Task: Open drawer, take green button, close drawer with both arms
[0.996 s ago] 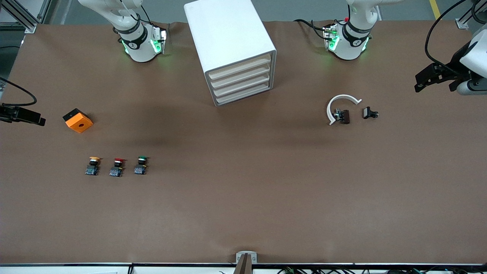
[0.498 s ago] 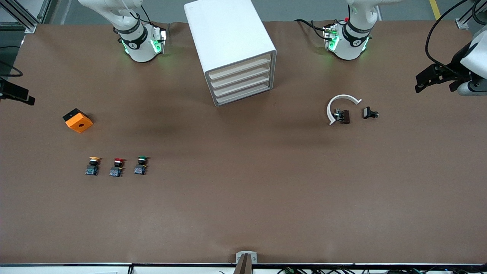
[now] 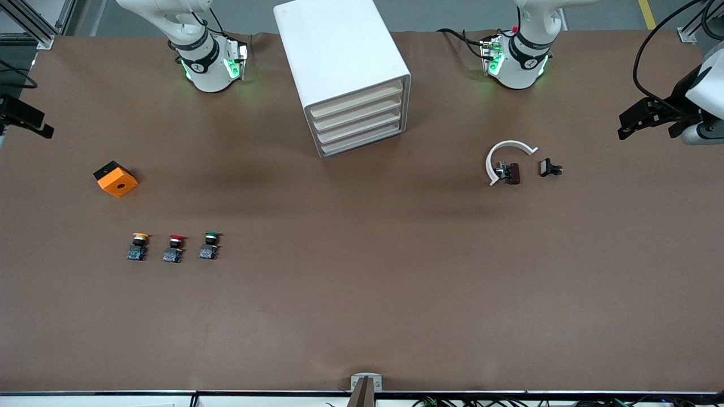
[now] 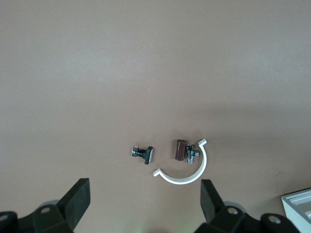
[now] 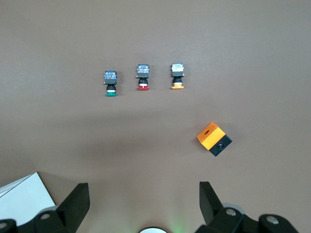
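Note:
The white cabinet (image 3: 342, 62) stands mid-table near the bases, its four cream-fronted drawers (image 3: 358, 120) all shut. The green-capped button (image 3: 210, 246) lies on its side on the table toward the right arm's end, last in a row of three; it also shows in the right wrist view (image 5: 111, 82). My right gripper (image 3: 39, 125) hangs open and empty over the table edge at the right arm's end, jaws wide in its wrist view (image 5: 143, 194). My left gripper (image 3: 628, 121) hangs open and empty over the left arm's end (image 4: 145, 191).
A red-capped button (image 3: 175, 249) and a yellow-capped button (image 3: 137, 247) lie beside the green one. An orange box (image 3: 116, 178) lies farther from the camera. A white C-shaped ring (image 3: 505, 155), a brown part (image 3: 512, 173) and a black part (image 3: 550, 168) lie toward the left arm's end.
My right gripper has moved along the table edge toward the bases' side. My left gripper has barely shifted. Nothing on the table has moved.

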Robot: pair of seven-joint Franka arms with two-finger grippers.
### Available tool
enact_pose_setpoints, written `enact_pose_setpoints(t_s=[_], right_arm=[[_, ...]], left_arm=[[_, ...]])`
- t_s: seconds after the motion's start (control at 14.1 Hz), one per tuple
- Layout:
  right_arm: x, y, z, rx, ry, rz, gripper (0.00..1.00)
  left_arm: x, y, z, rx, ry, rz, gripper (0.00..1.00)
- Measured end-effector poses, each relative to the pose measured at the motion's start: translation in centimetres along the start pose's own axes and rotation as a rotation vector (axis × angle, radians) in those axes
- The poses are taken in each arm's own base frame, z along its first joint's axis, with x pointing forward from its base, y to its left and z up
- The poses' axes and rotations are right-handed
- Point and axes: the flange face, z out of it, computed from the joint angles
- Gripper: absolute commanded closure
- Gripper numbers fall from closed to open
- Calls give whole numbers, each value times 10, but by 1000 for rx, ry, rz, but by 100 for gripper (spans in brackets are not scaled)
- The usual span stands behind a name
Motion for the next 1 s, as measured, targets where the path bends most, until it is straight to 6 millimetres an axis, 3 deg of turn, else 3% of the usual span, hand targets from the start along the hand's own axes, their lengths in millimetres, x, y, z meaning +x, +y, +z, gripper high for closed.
enact_pose_setpoints(t_s=[0.64,1.0], right_arm=[[-9,-1,19,4,6,-4,0],[-14,-6,19,5,15,-13,0]], left_arm=[[2,8,0,0,3,16,0],[0,17,-24,1,21,32,0]])
